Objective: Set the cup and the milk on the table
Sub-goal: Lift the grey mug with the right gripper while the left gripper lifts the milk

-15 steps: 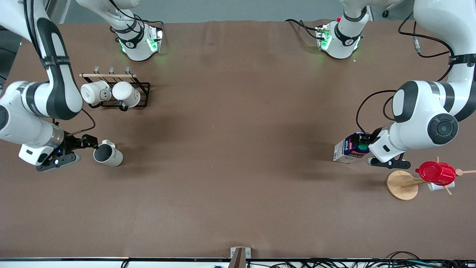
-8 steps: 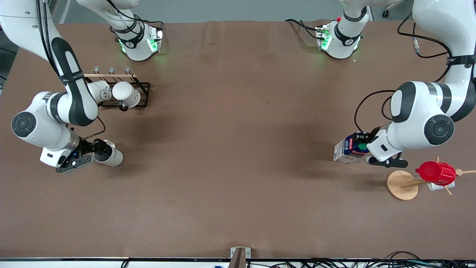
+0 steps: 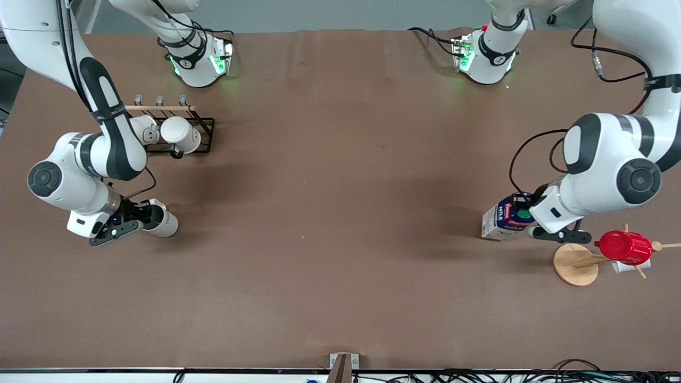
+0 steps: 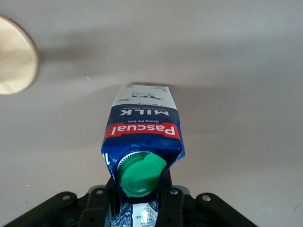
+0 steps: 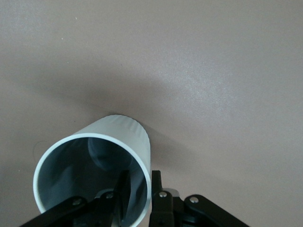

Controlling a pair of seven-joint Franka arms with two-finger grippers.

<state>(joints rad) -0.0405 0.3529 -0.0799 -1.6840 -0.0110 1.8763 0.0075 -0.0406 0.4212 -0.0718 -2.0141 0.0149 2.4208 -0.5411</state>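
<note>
The cream-white cup (image 3: 162, 223) with a dark grey inside lies tilted on the brown table (image 3: 340, 213) near the right arm's end. My right gripper (image 3: 141, 213) is closing on its rim, one finger inside and one outside, as the right wrist view shows. The dark blue milk carton (image 3: 503, 221) with a green cap leans on the table near the left arm's end. My left gripper (image 3: 526, 213) is shut on its top ridge; the left wrist view shows the carton (image 4: 142, 137) in the gripper (image 4: 139, 194).
A black wire rack (image 3: 178, 133) with two white mugs (image 3: 181, 134) stands farther from the camera than the cup. A wooden mug tree (image 3: 574, 263) with a red cup (image 3: 622, 246) stands beside the milk, nearer the camera; its round base shows in the left wrist view (image 4: 14, 54).
My right gripper has moved onto the cup and begun closing on its rim. My left gripper has shifted the milk slightly toward the mug tree.
</note>
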